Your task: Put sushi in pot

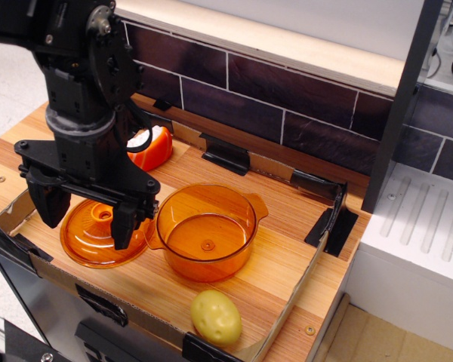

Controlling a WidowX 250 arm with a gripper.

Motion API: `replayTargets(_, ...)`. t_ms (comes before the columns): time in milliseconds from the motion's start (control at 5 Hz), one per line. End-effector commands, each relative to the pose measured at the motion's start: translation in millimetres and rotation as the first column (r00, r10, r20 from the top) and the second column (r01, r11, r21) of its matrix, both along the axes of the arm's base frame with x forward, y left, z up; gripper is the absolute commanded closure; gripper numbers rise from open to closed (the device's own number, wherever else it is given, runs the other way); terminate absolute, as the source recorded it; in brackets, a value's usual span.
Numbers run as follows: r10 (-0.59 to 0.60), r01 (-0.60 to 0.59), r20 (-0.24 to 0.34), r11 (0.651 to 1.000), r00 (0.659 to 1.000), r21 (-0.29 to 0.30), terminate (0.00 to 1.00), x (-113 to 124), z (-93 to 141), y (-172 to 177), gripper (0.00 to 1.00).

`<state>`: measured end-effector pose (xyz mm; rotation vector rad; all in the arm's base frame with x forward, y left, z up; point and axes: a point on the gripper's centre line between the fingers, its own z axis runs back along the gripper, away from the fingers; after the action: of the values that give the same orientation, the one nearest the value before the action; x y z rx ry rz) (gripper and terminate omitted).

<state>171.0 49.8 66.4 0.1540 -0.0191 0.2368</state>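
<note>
Nearest, the potato (pixel 216 317) lies at 6 o'clock on the bench (pixel 287 256); the pot (pixel 206 232) waits empty mid-bench; the gripper (pixel 87 215), jaws released and holding nothing, hangs over the lid (pixel 90 234); the sushi (pixel 152 148), probably untouched, sits at 11 o'clock behind the arm.

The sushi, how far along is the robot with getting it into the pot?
Nothing looks done yet: the pot is empty, and the sushi sits at the back of the tray, partly hidden by the arm. In hand: nothing; the gripper hangs open over the lid. Left: reaching the sushi, grasping it, carrying it to the pot and dropping it in.
</note>
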Motion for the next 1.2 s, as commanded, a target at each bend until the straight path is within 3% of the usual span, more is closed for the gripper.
replayTargets(0, 0.000, 0.000, 0.000, 1.000, 1.000, 0.000, 0.00, 0, 0, 0, 0.00)
replayTargets(400, -0.191, 0.195, 0.044, 0.976, 0.981, -0.093, 0.00, 21, 63, 14, 0.00)
replayTargets(600, -0.271, 0.274, 0.055, 0.960, 0.961, -0.059, 0.00, 38, 76, 26, 0.00)
replayTargets(800, -0.418, 0.418, 0.017, 0.908, 0.908, -0.021, 0.00, 64, 65, 35, 0.00)
replayTargets(1000, -0.483, 0.482, -0.012, 0.876, 0.876, -0.030, 0.00, 92, 44, 41, 0.00)
